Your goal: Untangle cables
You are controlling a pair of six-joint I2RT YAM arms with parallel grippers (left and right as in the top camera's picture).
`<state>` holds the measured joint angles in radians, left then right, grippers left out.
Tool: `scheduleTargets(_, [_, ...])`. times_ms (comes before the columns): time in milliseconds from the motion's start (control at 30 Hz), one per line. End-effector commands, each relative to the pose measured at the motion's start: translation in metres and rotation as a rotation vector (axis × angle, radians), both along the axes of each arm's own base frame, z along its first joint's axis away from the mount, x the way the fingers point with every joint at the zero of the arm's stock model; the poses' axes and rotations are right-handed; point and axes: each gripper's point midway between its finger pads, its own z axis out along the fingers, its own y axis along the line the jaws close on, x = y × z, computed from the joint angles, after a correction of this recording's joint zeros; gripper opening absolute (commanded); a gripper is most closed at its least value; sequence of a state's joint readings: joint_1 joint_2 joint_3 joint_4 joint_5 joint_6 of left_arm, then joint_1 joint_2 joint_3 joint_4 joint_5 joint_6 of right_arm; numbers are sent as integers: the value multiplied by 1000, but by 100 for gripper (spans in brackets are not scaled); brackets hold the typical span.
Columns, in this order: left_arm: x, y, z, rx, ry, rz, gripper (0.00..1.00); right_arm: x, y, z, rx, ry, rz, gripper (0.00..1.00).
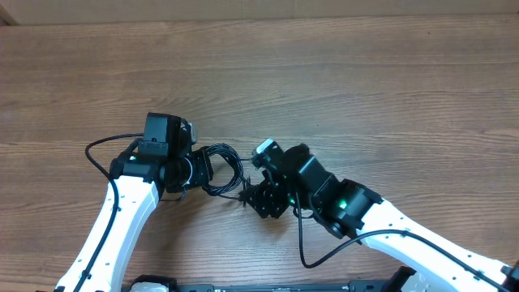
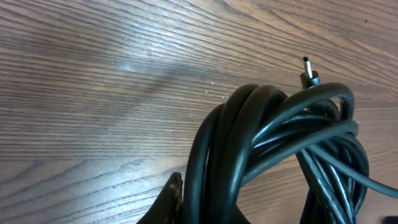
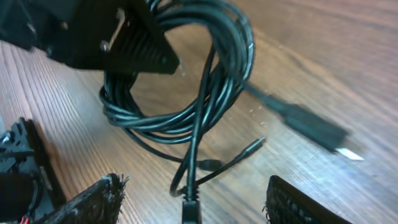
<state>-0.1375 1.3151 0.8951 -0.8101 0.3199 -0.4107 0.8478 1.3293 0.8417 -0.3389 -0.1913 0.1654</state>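
My left claw (image 1: 201, 169) is pressed together on the cables (image 1: 225, 170), pinching the black bundle where several strands run side by side; in the left wrist view those thick loops (image 2: 280, 137) fill the lower right, passing beside one of my fingers (image 2: 171, 200) at the bottom edge. A small barrel plug (image 2: 309, 73) with a thin metal pin sticks up above the top of the coil there. The bundle sits near the middle of the wooden table (image 1: 324, 73), between my two arms, with its loops bunched in a rough ring just off the left claw's tip. My right claw (image 3: 193, 200) is spread wide and well above the wood, its two dark pads well apart at the bottom of the right wrist view, pinching nothing. One strand of the coil (image 3: 186, 118) drops down through the gap between those pads, and I cannot tell whether it touches either one. To the right of the coil a flat black plug (image 3: 317, 130) with a silver tip hangs above the table at the end of a straighter strand, blurred. A thinner plug end (image 3: 249, 148) points up and right just below the loops, close to the tabletop
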Motion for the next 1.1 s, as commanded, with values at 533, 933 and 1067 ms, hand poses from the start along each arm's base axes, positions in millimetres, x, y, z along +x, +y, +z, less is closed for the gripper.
scheduleTargets(533, [18,-6,29,26,-131,-128,4,-10,22,20,143,148,-26,4])
scheduleTargets(933, [17,-18,29,66,-167,-213,4,-21,18,87,335,112,1,4])
scheduleTargets(1067, [9,-42,30,54,-177,-286,4,-7,15,94,379,126,-59,4])
